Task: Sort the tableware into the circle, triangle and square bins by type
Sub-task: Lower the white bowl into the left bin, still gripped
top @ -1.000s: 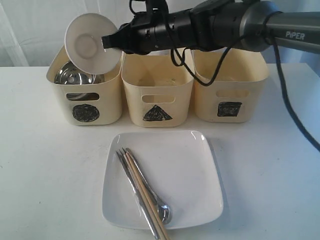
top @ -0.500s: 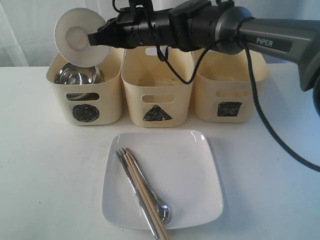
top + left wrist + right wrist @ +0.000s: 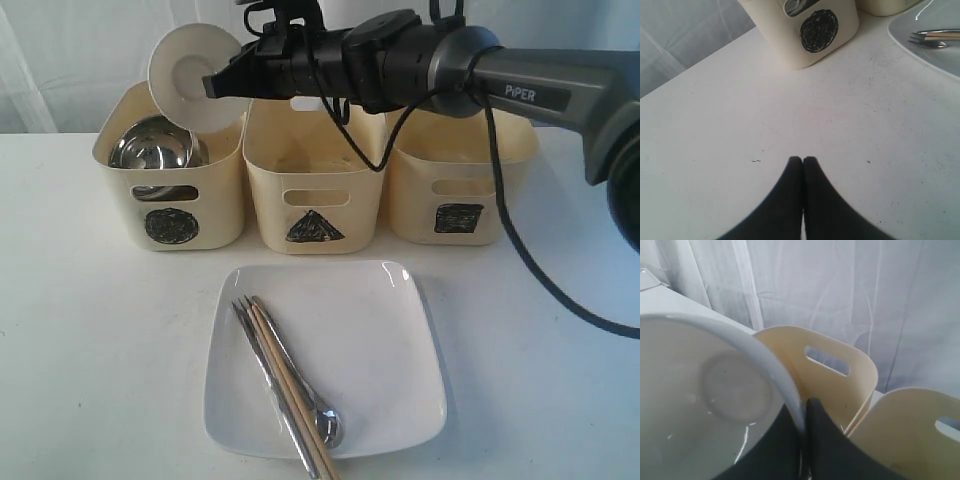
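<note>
While clamped on small white bowl (image 3: 185, 70), right claw (image 3: 209, 85) above white table (image 3: 100, 340), curtain (image 3: 850, 295) behind.

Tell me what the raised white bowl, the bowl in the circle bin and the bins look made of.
The small white bowl looks like glazed ceramic, possibly melamine: smooth glossy white with soft highlights. The steel bowl is polished metal: mirror-like reflections. The circle bin, triangle bin and square bin look like matte cream plastic: thin moulded walls, cut-out handle slots.
</note>
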Robot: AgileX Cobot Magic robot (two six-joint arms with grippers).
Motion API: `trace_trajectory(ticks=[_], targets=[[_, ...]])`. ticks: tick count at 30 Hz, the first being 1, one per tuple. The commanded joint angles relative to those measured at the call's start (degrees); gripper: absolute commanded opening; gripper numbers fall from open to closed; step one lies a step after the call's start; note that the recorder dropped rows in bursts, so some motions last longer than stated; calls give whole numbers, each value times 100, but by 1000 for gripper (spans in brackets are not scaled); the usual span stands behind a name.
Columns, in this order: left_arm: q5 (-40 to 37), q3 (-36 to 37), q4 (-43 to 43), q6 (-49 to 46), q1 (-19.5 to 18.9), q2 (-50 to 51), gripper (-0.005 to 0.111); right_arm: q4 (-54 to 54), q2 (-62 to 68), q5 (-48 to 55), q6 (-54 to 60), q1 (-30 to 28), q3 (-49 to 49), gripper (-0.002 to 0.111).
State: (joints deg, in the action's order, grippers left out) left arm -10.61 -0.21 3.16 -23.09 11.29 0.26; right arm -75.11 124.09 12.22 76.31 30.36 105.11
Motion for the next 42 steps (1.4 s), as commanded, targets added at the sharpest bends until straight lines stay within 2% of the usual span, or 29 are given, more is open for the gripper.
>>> trace_trajectory(ticks=[1,18,27,42], targets=[[11,21,17,14,25,-26,0,15,263,32,110,-16,144,0],[11,21,17,14,25,-26,0,52,278,198,146,-16,154,0],[11,21,17,14,25,-26,0,1209,278,347,-346,-16,154,0],[11,21,17,14,25,-26,0,1325,278,459,-476,-16,154,1]])
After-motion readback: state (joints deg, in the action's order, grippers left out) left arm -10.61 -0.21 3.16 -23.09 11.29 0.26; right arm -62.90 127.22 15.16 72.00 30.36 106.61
